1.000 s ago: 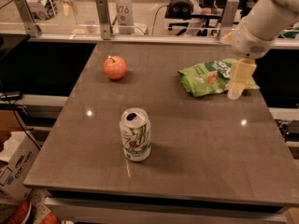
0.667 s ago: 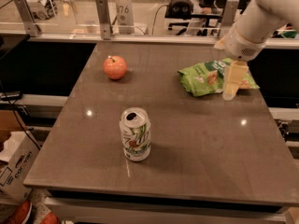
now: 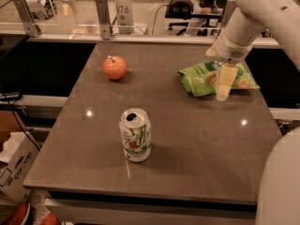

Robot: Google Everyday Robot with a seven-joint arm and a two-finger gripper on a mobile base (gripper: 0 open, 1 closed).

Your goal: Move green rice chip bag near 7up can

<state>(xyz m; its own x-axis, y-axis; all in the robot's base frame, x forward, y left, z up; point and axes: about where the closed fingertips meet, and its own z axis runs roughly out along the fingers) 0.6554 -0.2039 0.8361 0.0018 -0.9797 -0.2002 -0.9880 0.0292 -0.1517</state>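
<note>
The green rice chip bag [image 3: 202, 78] lies flat at the back right of the dark table [image 3: 187, 144]. The 7up can [image 3: 135, 135] stands upright near the front middle of the table, well apart from the bag. My gripper [image 3: 224, 82] hangs from the white arm on the right, pointing down right over the middle of the bag, its pale fingers [image 3: 225, 81] in front of the bag.
A red-orange apple [image 3: 115, 67] sits at the back left of the table. A counter with metal brackets [image 3: 103, 18] runs behind the table. A cardboard box [image 3: 14, 165] stands on the floor at the left. Part of my white arm [image 3: 281, 186] fills the lower right.
My gripper has moved a little to the left, from the bag's right end to over its middle. The bag, can and apple have not moved.
</note>
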